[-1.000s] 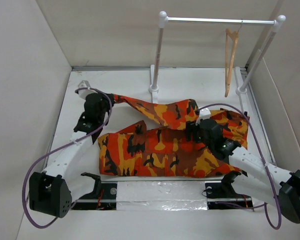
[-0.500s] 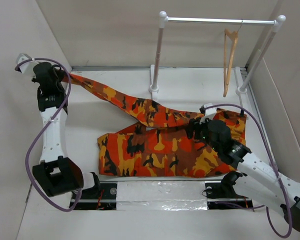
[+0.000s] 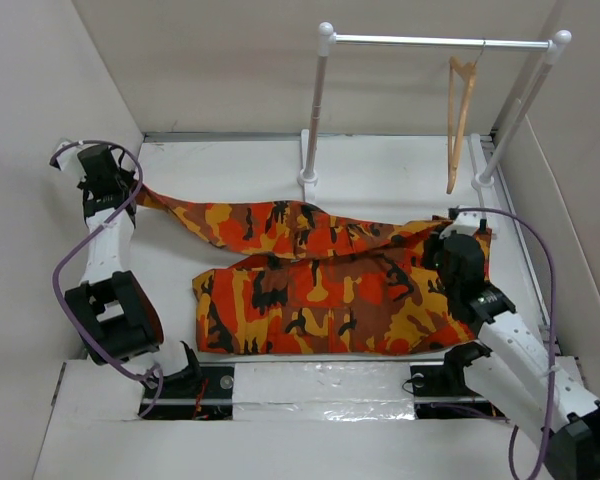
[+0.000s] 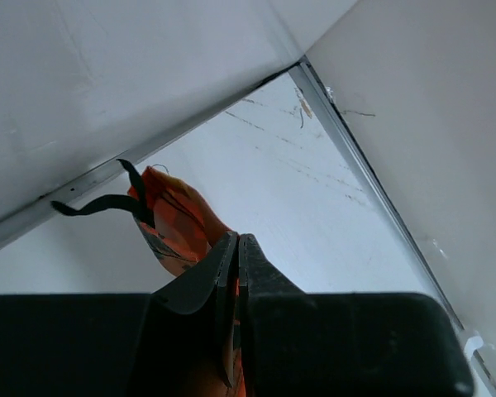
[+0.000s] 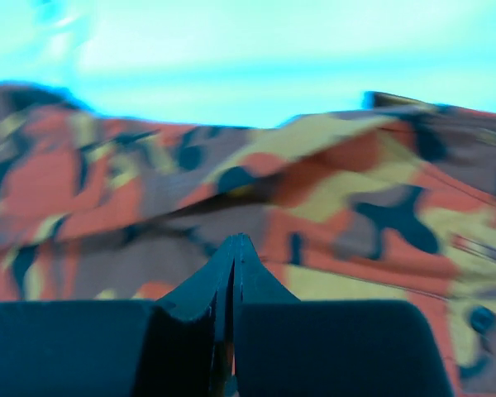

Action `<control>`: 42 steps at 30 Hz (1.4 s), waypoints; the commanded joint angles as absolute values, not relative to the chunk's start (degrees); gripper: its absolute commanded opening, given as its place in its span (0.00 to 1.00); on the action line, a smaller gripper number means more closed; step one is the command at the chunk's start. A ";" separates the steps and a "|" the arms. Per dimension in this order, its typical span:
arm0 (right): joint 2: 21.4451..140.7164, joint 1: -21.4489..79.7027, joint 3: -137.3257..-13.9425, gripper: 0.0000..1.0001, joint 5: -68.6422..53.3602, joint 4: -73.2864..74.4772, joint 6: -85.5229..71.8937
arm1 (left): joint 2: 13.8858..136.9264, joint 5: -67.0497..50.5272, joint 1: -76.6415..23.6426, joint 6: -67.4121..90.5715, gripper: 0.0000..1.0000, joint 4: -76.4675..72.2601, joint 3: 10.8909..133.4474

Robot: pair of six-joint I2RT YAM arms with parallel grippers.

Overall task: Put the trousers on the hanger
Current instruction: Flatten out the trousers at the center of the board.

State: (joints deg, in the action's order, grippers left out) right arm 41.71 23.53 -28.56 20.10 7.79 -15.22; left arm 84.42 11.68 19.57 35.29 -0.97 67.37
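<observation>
The orange-red camouflage trousers point(image 3: 320, 290) lie spread across the table, one leg drawn out to the left. My left gripper point(image 3: 125, 187) is at the far left near the wall, shut on that leg's end point(image 4: 174, 223); cloth shows between its fingers point(image 4: 237, 238). My right gripper point(image 3: 448, 238) rests on the trousers' right end, and its jaws point(image 5: 235, 240) are closed together with nothing between them, the trousers point(image 5: 331, 182) lying beyond. The tan wooden hanger point(image 3: 461, 110) hangs from the rail at the back right, apart from both grippers.
A white tube rack point(image 3: 430, 42) with two posts stands at the back of the table. White walls point(image 3: 40, 120) close in the left, back and right sides. The left gripper is close to the left wall's bottom edge point(image 4: 347, 141).
The left gripper moved well to the left, still holding the leg. The right gripper moved right to the trousers' right end and closed.
</observation>
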 commanded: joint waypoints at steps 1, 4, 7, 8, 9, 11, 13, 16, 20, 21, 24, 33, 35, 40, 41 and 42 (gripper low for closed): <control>42.79 15.06 -27.69 0.13 24.88 4.06 -17.05 | 81.65 10.55 19.69 36.91 0.00 -6.07 68.11; 48.24 5.23 -28.82 0.59 15.94 -2.25 -13.99 | 80.51 9.32 19.69 39.10 0.00 -6.67 67.59; 56.84 1.15 -32.77 0.76 7.31 -2.82 -13.10 | 79.37 8.79 19.69 41.13 0.00 -8.35 65.92; 59.13 -0.25 -33.83 0.78 4.86 -3.16 -12.92 | 79.45 8.53 19.69 41.48 0.00 -7.48 66.79; 63.24 -0.96 -35.14 0.78 3.88 -3.60 -13.01 | 79.54 7.74 19.69 41.75 0.00 -7.04 67.58; 66.87 -2.89 -35.51 0.79 1.94 -6.39 -13.71 | 79.37 6.16 19.69 43.49 0.00 -6.86 69.25; 71.61 -4.47 -35.94 0.80 0.45 -9.13 -14.76 | 78.75 3.44 19.69 45.17 0.00 -7.12 70.22; 78.37 -6.50 -39.79 0.81 -4.12 -10.46 -15.12 | 77.17 1.23 19.69 47.63 0.00 -9.22 71.45; 79.90 -7.03 -41.84 0.78 -4.92 -11.76 -15.20 | 75.76 1.40 19.69 48.34 0.00 -9.32 73.73; 79.63 -7.03 -41.92 0.78 -5.01 -12.30 -15.29 | 75.07 2.02 19.69 48.34 0.00 -9.32 73.83; 80.85 -7.03 -43.24 0.72 -5.80 -13.80 -15.38 | 74.10 2.63 19.69 49.30 0.00 -10.98 72.86; 89.99 -7.03 -47.98 0.76 -7.82 -16.43 -15.20 | 72.78 4.93 19.69 51.32 0.00 -10.89 73.13; 90.70 -7.03 -48.60 0.80 -9.92 -15.83 -15.21 | 70.50 3.61 19.69 52.29 0.00 -12.30 71.73; 80.36 -2.66 -40.19 0.79 -4.06 -19.41 -14.77 | 63.74 4.48 18.19 52.47 0.00 -13.80 70.66; 75.46 -1.59 -36.86 0.79 -1.08 -20.29 -14.59 | 62.85 4.40 18.19 52.47 0.00 -13.71 70.93; 73.15 -0.54 -35.61 0.79 -0.27 -19.69 -14.24 | 61.88 4.31 18.19 52.38 0.00 -13.19 71.28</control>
